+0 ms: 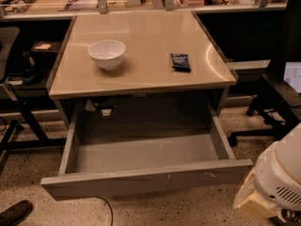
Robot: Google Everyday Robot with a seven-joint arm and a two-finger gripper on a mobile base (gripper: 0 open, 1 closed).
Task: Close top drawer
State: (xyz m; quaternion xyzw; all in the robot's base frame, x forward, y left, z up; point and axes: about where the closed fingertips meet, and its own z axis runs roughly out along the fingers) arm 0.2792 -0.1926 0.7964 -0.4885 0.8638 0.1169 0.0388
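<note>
The top drawer [141, 181] stands pulled far out beneath the counter [146, 36], its inside bare. Its right front corner lies just left of the pale end effector [275, 182], which is low at the right edge; whether that is apart or together cannot be told. Farther up and left of it, on the counter, lie a dark packet [181, 62] and, beyond that, a white bowl [107, 54].
</note>
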